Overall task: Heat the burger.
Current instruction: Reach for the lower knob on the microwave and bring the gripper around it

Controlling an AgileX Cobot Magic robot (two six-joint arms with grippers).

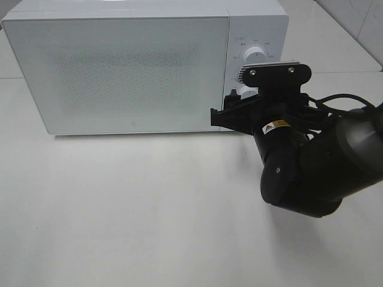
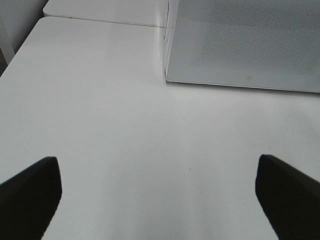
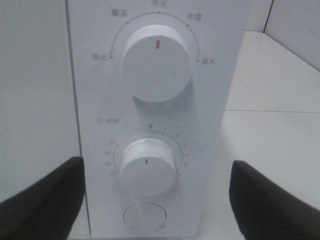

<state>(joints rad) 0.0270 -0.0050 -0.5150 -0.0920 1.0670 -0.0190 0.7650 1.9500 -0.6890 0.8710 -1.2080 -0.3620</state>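
None of the three views shows the burger; presumably it sits behind the shut frosted door of the white box microwave [image 1: 119, 66], though nothing confirms that. The right gripper [image 3: 157, 192], jaws spread and empty, faces the small round white timer dial [image 3: 147, 166]. Setting the time looks like the step in hand, which calls for closing on that dial and twisting. The left gripper [image 2: 157, 197] hangs open over the white table [image 2: 100, 100].

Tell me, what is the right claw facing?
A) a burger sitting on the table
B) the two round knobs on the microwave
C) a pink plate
B: the right wrist view shows the open right claw straight in front of the microwave, with the upper knob and the lower knob right ahead of it.
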